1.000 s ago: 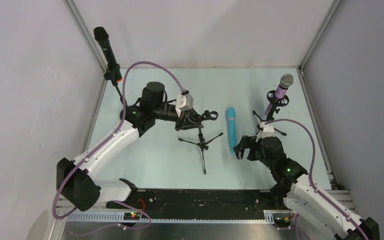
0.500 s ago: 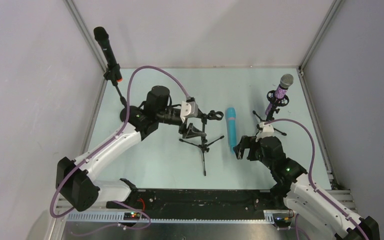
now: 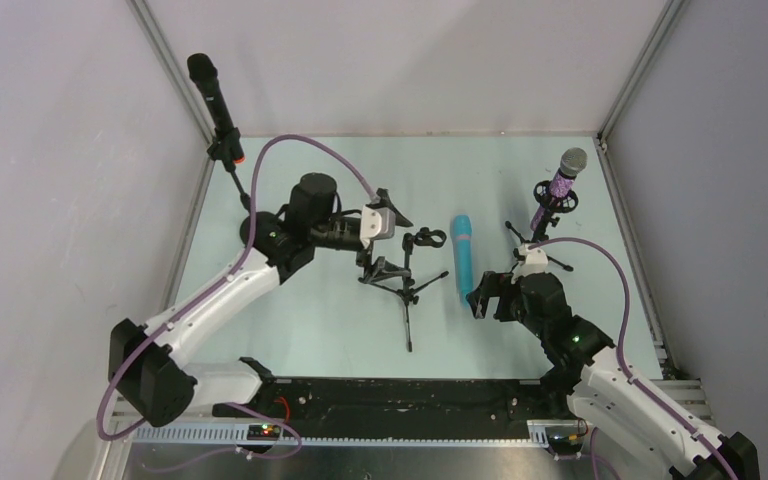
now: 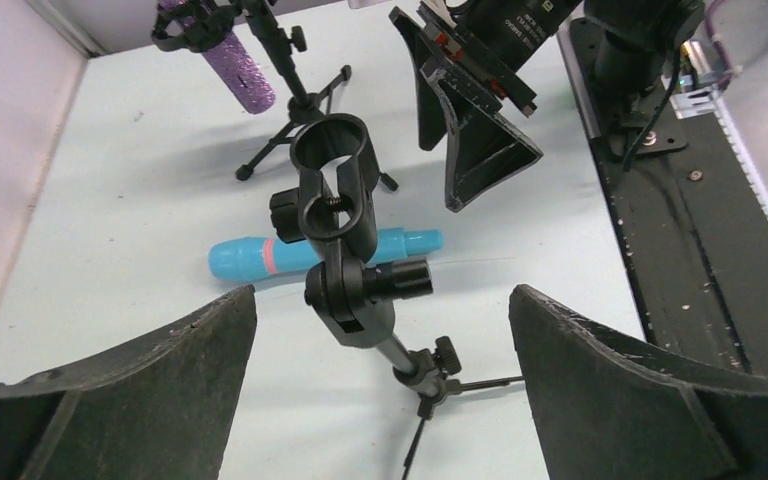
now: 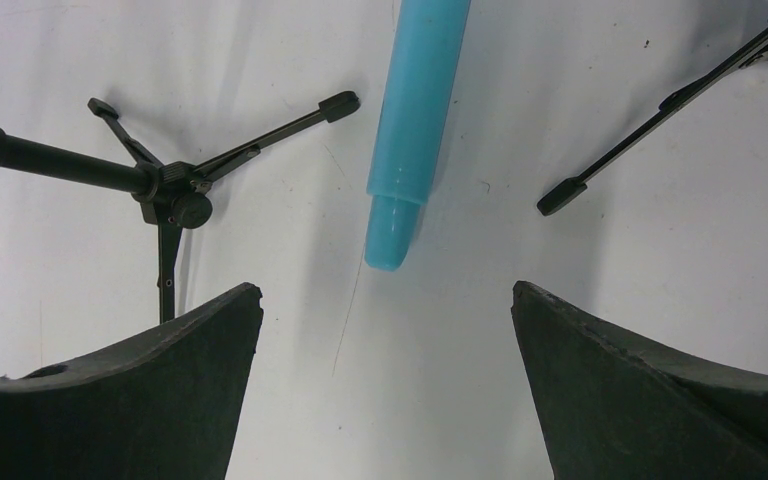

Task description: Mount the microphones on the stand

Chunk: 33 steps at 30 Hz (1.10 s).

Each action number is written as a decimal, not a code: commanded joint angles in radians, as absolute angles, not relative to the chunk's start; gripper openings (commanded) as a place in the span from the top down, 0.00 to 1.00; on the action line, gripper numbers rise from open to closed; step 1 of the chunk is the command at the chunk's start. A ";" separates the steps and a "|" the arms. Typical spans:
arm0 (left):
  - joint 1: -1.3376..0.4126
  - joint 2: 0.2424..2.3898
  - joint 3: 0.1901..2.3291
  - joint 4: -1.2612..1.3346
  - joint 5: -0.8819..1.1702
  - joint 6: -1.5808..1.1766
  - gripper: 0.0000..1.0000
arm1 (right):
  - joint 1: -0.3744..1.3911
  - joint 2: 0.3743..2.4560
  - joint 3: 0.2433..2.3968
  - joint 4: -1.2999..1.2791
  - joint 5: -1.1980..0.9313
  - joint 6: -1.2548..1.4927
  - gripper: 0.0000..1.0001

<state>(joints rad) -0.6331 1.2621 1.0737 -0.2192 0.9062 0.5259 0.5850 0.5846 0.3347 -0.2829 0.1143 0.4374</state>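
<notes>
The turquoise microphone (image 3: 463, 255) (image 4: 260, 257) (image 5: 415, 110) lies flat on the table mat. Just left of it an empty black tripod stand (image 3: 405, 283) stands with its clip (image 3: 425, 239) (image 4: 332, 180) open at the top. My left gripper (image 3: 388, 240) (image 4: 380, 390) is open, its fingers either side of the stand's pole without touching it. My right gripper (image 3: 485, 295) (image 5: 385, 390) is open and empty just short of the turquoise microphone's near end. The black microphone (image 3: 212, 100) sits in a stand at the back left. The purple microphone (image 3: 563, 180) (image 4: 240, 75) sits in a stand at the back right.
Grey walls with metal corner rails (image 3: 175, 75) close in the mat on three sides. A leg of the purple microphone's stand (image 5: 650, 125) lies right of the turquoise microphone. The empty stand's feet (image 5: 175, 195) spread on its left.
My left gripper has gone from shut on the empty stand's upper part to wide open. The stand now stands free. The right arm has not moved.
</notes>
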 commanded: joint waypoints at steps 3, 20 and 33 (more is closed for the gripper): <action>-0.641 1.152 1.029 -0.198 0.798 0.644 0.00 | 0.581 0.591 0.345 -0.275 0.109 0.444 0.00; -0.641 0.947 0.878 -0.046 0.410 0.631 0.00 | 0.581 0.602 0.345 -0.280 0.104 0.439 0.00; -0.639 0.897 0.748 0.070 -0.059 0.380 0.00 | 0.581 0.652 0.345 -0.232 0.089 0.424 0.00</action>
